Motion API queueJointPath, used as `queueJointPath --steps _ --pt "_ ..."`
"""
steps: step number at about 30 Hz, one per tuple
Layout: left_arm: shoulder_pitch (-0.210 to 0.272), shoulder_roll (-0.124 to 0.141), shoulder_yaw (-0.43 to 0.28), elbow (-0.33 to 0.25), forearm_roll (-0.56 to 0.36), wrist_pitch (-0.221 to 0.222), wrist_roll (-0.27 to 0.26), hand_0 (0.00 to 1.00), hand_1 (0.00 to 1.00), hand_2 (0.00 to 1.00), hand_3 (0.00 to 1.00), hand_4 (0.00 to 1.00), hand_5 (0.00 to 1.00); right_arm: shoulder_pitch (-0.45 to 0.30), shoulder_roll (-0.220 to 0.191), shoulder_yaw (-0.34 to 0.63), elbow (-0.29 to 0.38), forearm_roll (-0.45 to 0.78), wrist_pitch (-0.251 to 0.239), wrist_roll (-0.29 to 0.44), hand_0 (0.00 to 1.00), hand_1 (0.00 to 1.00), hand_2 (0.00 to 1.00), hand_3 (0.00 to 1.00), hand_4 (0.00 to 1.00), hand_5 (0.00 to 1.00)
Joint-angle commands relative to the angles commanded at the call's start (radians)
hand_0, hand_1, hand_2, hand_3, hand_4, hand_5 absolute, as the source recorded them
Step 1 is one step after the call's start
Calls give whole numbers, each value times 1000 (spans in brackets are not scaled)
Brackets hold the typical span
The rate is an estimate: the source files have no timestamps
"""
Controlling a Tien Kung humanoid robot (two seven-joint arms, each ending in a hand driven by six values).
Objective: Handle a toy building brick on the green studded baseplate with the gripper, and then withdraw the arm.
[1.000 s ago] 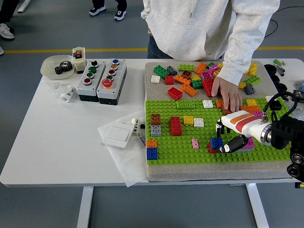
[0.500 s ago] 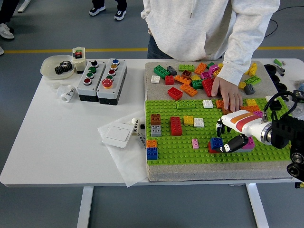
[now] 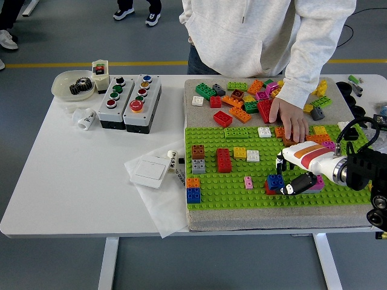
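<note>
Little has shifted over the past second: the robot's right hand [image 3: 289,176] has eased only slightly toward the bench's right edge and remains low over the green studded baseplate [image 3: 230,187], at its near right part.

Seen from the head camera, the hand's white shell with orange stripes sits just above a blue brick [image 3: 276,180] that is stacked on a red one, with a magenta brick [image 3: 316,181] close beside it. The dark fingers [image 3: 297,185] curl down beside the blue brick; whether they actually grip it cannot be told from this angle.

At the far side of the bench a person in a light grey sweatshirt rests one hand [image 3: 289,119] on the baseplate's far edge, among loose bricks [image 3: 242,96] scattered on the grey mat [image 3: 199,90]. Further left on the baseplate stand a red brick [image 3: 224,160], a brown-on-grey stack [image 3: 198,158] and an orange-on-blue stack [image 3: 193,190].

On the bench's left half lie two push-button boxes [image 3: 129,101], a bowl holding a gear [image 3: 73,84] and a white wall switch [image 3: 150,171] on paper.
</note>
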Motion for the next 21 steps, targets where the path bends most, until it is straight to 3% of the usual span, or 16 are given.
queueJointPath --steps 21 --pt "1 -1 -2 -1 4 0 3 747 750 801 611 644 620 -9 -3 33 22 1 12 -4 495 532 582 524 927 452"
